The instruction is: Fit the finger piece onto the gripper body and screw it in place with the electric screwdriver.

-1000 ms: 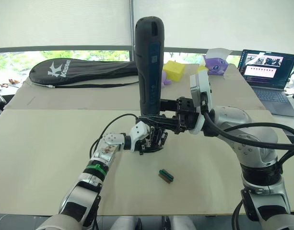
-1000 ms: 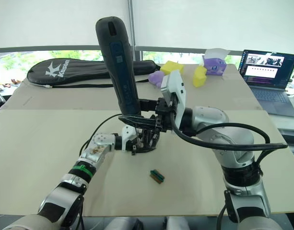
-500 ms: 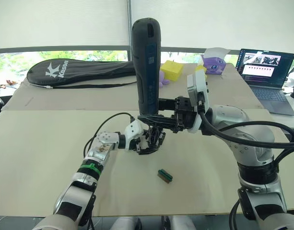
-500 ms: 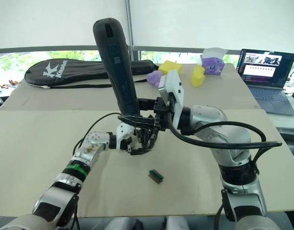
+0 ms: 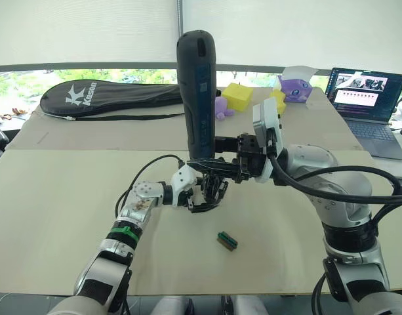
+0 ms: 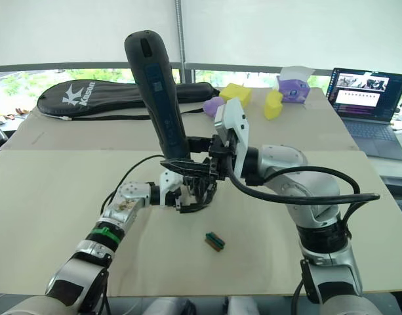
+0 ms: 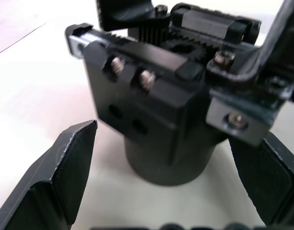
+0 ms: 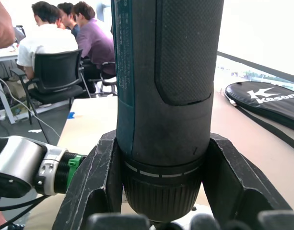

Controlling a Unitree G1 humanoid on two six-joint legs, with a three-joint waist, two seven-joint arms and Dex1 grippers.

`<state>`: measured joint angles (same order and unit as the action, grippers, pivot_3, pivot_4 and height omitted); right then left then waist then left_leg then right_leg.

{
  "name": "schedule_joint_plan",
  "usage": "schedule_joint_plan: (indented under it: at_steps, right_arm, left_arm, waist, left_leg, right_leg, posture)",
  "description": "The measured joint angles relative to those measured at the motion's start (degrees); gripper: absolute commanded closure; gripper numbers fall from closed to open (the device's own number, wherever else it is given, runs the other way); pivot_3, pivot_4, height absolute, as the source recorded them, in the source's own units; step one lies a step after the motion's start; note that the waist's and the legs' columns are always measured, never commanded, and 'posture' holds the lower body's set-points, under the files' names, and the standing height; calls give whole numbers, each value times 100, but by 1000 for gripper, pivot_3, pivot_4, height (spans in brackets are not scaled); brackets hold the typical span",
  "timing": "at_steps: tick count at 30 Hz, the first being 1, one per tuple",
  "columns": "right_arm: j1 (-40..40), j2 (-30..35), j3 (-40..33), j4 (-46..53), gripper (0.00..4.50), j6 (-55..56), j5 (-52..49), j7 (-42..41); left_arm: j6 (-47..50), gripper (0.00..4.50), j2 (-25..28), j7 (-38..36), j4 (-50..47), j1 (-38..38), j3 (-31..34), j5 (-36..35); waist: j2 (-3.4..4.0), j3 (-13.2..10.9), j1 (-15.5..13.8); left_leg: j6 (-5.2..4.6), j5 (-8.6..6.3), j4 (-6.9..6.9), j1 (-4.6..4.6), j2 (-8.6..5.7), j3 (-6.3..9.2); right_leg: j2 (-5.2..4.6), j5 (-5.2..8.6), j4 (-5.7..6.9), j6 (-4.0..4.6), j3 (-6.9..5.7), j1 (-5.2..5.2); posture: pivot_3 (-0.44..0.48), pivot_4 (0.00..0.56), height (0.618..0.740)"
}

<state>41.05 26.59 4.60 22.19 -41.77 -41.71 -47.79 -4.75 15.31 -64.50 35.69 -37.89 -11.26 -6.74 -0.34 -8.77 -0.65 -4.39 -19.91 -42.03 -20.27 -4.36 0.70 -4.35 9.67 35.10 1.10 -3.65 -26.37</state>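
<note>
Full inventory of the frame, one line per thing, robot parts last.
electric screwdriver: 1, dark grey, upright over table centre, clamped in right end effector
gripper body: 1, black, standing on table between the left end effector's fingers
green-and-brown block: 1, on table, nearer the robot than the gripper body
racket bag: 1, black, far left of table
yellow blocks: 2, far edge of table
purple tissue pack: 1, far edge, by the yellow blocks
purple toy: 1, far edge, by the yellow blocks
laptop: 1, open, far right
table: 1, beige
people: several, seated in the background
left end effector: open around gripper body
right end effector: shut on screwdriver
</note>
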Motion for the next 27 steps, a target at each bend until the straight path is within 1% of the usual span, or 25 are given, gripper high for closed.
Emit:
schedule_joint_plan:
  at_steps: [2,4,5,8,17,27]
  right_arm:
    - [0,-5,9,0,2582,0,7,-7]
    - [0,-7,27,0,2582,0,14,-16]
    - [0,-10,33,0,2582,0,21,-24]
    - [0,-15,36,-2,2582,1,50,-40]
    - [2,-79,46,-55,2582,28,244,-51]
    - [97,-247,138,-342,2582,353,573,-51]
  left_arm:
    - [-3,0,-10,7,3,0,0,3]
    - [-8,529,-10,8,4,0,0,5]
    - [-10,845,-9,4,5,0,0,5]
    - [-21,2177,-11,-27,11,0,-5,-4]
    - [-27,2197,-15,-41,17,-3,-5,0]
    - [-27,2197,-11,-47,16,-2,-5,0]
  waist:
    - [0,0,0]
    - [0,0,-1]
    - [0,0,-1]
    - [0,0,-2]
    - [0,0,-1]
    - [0,0,2]
  left_leg:
    - [0,0,0,0,0,0]
    - [0,0,0,0,0,0]
    - [0,0,0,0,0,0]
    - [0,0,0,0,0,0]
    - [0,0,0,0,0,0]
    - [0,0,0,0,0,0]
  right_leg:
    - [0,0,0,0,0,0]
    - [0,0,0,0,0,0]
    - [0,0,0,0,0,0]
    - [0,0,0,0,-1,0]
    - [0,0,0,0,0,0]
    - [1,0,1,0,-3,0]
  posture:
    - [0,150,740]
    - [0,150,740]
    - [0,150,740]
    - [0,150,740]
    - [0,150,740]
    - [0,150,740]
